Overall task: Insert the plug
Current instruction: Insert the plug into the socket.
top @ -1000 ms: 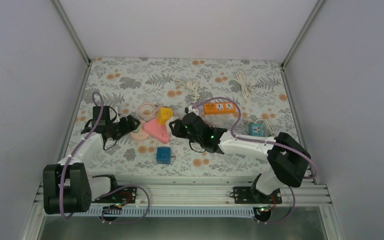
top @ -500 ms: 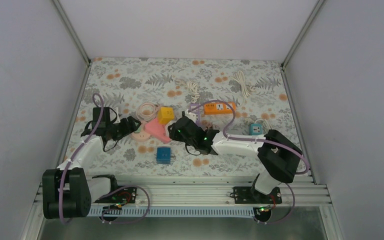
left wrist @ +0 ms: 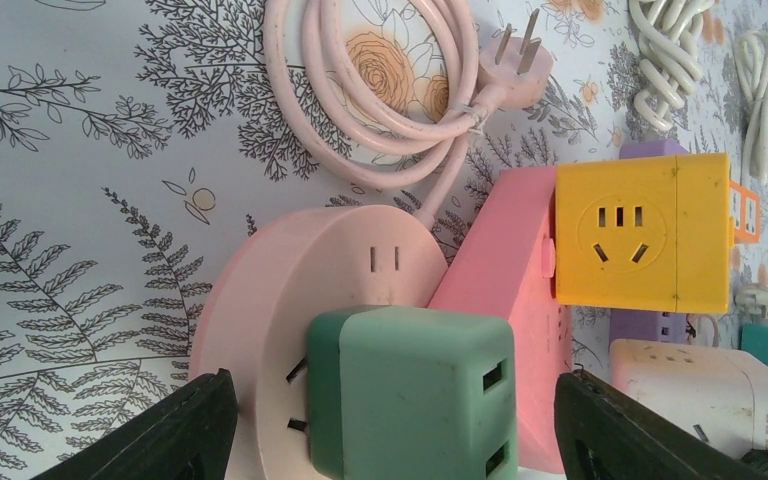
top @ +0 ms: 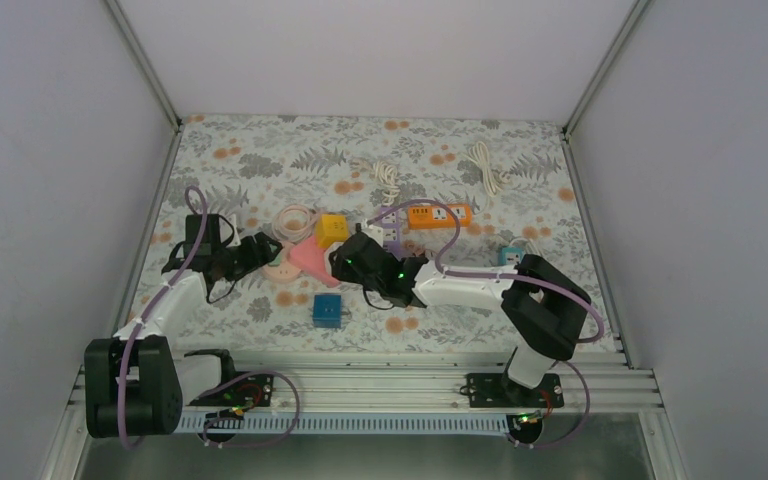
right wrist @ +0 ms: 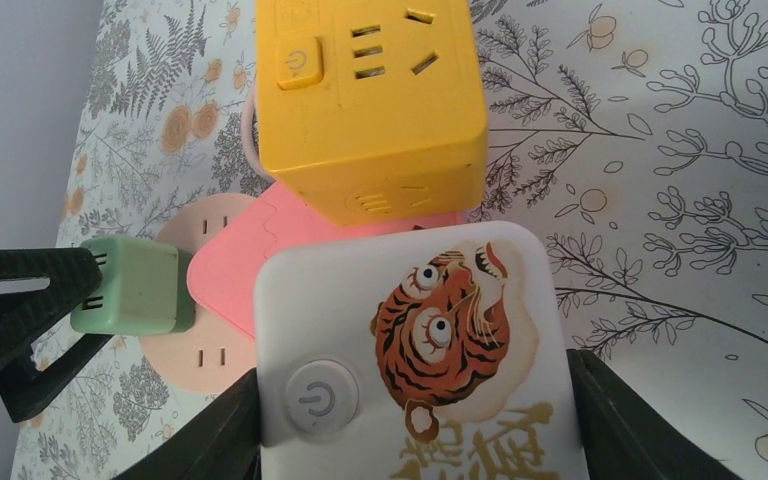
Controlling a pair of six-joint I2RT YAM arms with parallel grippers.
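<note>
A green plug (left wrist: 410,390) sits flush against the face of a round pale-pink socket (left wrist: 290,290), beside two of its free slots. My left gripper (left wrist: 390,440) is open, and its black fingers (left wrist: 160,430) stand well clear of the plug on both sides. In the top view this gripper (top: 255,252) is at the left of the cluster of sockets. My right gripper (right wrist: 415,440) is shut on a white socket cube with a tiger picture (right wrist: 420,340). It holds the cube just right of the pink triangular socket (right wrist: 230,275), close to the green plug (right wrist: 130,285).
A yellow socket cube (top: 331,228) rests against the pink triangular socket (top: 312,260). A coiled pink cable (left wrist: 380,90) with its plug lies behind them. A blue cube (top: 326,310), an orange power strip (top: 438,216), a teal socket (top: 510,255) and white cables (top: 487,165) lie around.
The right arm has carried the white tiger cube leftward, up to the pink sockets. The left gripper stays around the green plug, its jaws slightly narrower.
</note>
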